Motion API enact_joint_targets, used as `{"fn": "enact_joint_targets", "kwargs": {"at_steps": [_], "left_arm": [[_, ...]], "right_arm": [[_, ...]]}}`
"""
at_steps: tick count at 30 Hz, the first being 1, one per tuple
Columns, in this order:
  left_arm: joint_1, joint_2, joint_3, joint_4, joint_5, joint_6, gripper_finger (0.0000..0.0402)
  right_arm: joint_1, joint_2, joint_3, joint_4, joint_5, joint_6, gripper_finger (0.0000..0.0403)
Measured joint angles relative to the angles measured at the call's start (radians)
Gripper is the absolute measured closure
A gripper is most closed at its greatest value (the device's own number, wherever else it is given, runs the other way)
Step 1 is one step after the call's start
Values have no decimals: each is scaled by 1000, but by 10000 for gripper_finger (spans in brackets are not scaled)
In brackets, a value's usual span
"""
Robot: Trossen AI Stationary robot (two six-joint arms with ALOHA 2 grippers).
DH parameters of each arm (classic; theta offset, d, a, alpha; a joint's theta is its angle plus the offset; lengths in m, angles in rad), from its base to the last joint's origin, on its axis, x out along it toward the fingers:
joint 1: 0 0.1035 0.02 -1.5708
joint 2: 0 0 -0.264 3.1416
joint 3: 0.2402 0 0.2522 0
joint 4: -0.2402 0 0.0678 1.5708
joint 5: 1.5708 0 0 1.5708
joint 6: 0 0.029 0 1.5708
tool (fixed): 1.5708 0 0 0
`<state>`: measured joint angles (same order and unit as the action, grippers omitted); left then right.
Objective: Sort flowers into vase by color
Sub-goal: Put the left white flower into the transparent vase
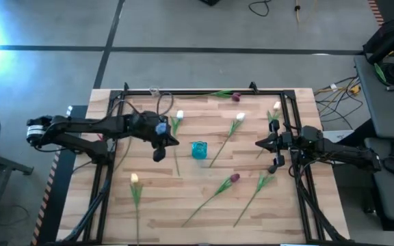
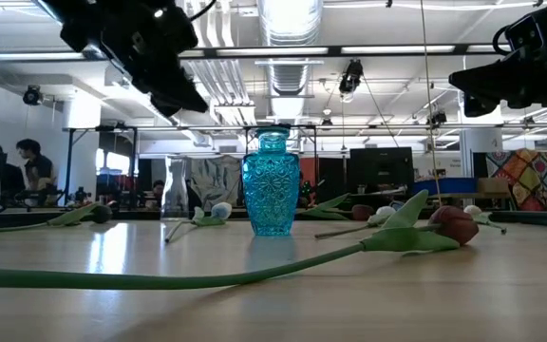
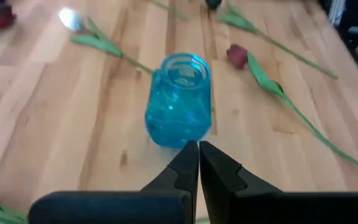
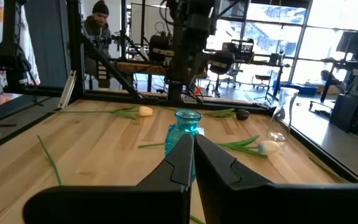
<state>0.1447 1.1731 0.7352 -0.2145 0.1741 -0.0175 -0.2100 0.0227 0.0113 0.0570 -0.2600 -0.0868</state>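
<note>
A small blue glass vase [image 1: 198,149] stands upright mid-table, also seen in the low view [image 2: 272,182]. Tulips lie flat around it: two white heads [image 1: 179,115] [image 1: 240,117], a cream one [image 1: 276,106], a purple one [image 1: 236,97] at the far edge, a cream-peach one [image 1: 134,179] and a maroon one [image 1: 234,178] nearer. My left gripper [image 3: 198,146] [image 1: 175,142] hovers shut just left of the vase. My right gripper [image 4: 192,138] [image 1: 258,143] hovers shut to its right, pointing at it.
A clear glass carafe [image 4: 281,115] stands near the table's far left corner. A black frame [image 1: 204,91] runs along the far edge and both sides of the wooden table. Another green stem [image 1: 252,198] lies near right. People [image 2: 31,161] sit in the room beyond.
</note>
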Motion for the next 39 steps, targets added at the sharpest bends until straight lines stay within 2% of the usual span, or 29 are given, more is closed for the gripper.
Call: {"fn": "enact_joint_targets", "kwargs": {"at_steps": [7, 11, 15, 19, 31, 39], "left_arm": [[-68, 76, 14, -81, -117, -194, 402], [-44, 127, 7, -81, -235, -379, 402], [4, 185, 8, -85, -245, -462, 401], [69, 245, 8, -85, -245, -488, 381], [277, 402, 11, 38, -236, -464, 259], [297, 538, 102, 21, -237, -444, 248]], "right_arm": [[0, 0, 0, 0, 0, 0, 394], [0, 0, 0, 0, 0, 0, 394], [0, 0, 0, 0, 0, 0, 394], [0, 0, 0, 0, 0, 0, 394], [0, 0, 0, 0, 0, 0, 394], [0, 0, 0, 0, 0, 0, 394]]}}
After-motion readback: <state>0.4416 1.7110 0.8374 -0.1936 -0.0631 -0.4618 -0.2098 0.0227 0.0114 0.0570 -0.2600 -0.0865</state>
